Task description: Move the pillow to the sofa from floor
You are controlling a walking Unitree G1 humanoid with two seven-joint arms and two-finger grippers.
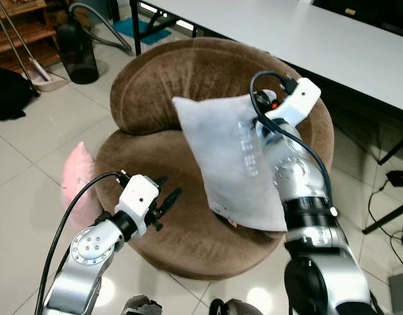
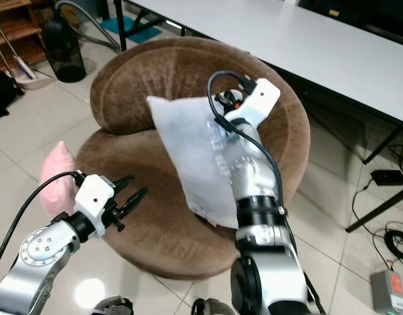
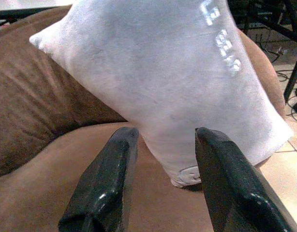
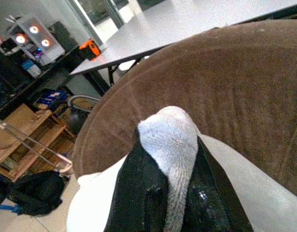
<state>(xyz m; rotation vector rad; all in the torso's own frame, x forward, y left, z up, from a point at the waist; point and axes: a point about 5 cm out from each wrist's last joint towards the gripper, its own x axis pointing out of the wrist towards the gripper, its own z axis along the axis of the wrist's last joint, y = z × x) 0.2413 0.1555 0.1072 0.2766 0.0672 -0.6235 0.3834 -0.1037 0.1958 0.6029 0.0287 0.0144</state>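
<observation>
My left gripper (image 1: 167, 199) hovers low over the front of the seat, jaws open and empty, pointed at the pillow's lower corner, likely ready to steady it. The white pillow (image 1: 228, 157) stands tilted on the brown sofa (image 1: 155, 85), leaning toward the backrest. My right gripper (image 4: 168, 193) has its jaws pinched on the pillow's top corner, keeping it upright. A pink cushion (image 1: 80, 174) lies on the floor beside the sofa; beyond is a white counter (image 1: 306, 33).

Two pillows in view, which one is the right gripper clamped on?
The white pillow, standing on the brown sofa; the right gripper pinches its top edge. The pink pillow lies on the floor beside the sofa, untouched.
</observation>
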